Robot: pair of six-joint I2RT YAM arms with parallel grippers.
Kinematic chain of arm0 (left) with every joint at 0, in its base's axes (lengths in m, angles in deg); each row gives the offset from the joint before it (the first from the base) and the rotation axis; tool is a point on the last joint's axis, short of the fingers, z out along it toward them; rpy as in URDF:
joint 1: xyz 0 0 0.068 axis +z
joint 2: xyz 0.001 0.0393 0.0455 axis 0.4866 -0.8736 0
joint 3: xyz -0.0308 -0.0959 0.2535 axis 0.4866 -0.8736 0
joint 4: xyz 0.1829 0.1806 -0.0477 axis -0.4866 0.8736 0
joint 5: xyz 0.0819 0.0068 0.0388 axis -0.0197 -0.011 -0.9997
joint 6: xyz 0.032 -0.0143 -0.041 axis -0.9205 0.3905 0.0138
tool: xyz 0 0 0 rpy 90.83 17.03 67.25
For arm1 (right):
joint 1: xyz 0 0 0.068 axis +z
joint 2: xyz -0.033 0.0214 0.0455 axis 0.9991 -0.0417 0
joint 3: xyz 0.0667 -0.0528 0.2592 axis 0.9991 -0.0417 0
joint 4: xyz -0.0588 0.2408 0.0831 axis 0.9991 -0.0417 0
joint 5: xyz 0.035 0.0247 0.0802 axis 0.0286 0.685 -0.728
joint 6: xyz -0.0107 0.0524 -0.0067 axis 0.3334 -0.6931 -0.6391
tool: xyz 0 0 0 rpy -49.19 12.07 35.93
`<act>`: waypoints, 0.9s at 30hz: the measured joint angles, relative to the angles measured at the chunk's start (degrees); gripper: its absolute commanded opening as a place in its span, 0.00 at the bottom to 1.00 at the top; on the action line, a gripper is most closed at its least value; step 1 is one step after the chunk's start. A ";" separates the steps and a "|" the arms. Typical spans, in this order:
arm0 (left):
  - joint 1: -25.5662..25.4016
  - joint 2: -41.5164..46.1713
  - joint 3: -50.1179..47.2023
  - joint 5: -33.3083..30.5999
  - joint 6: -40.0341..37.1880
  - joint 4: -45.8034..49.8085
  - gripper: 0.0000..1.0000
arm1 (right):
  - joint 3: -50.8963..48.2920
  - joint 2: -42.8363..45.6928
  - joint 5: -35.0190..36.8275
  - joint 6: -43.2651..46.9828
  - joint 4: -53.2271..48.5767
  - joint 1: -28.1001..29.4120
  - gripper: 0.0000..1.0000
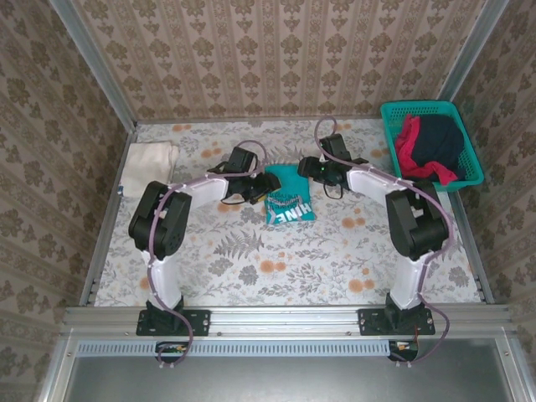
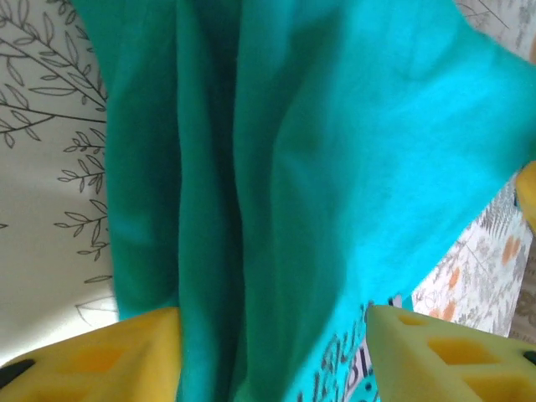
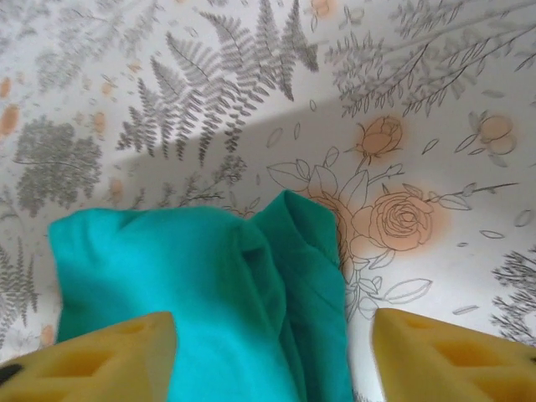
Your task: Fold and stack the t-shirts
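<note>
- Teal t-shirt lies bunched mid-table between your claws.
- Left claw and right claw both gape, straddling cloth, gripping nothing.
- Close shallow and you'd likely catch one layer, pulling the fold apart.

Teal t-shirt in long folds down the frame — lower part between two spread yellow fingers, floral tablecloth left.
</note>
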 measured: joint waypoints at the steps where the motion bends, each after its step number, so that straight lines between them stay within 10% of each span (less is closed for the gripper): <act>1: -0.07 -0.31 0.11 -0.02 -0.04 0.28 0.35 | 0.68 -1.46 -0.63 -0.09 0.00 -0.02 0.48; 6: -0.09 -0.39 0.61 -0.04 -0.61 1.29 0.02 | 4.92 -7.48 -5.14 0.33 0.09 -0.46 0.24; 10: -0.11 -0.39 0.87 -0.22 -2.01 2.12 0.00 | 5.49 -8.76 -9.55 1.51 2.89 -0.92 0.00; 27: -1.20 9.38 -7.65 -7.58 -4.07 1.05 0.00 | -3.48 -0.17 -14.19 12.41 16.48 1.90 0.00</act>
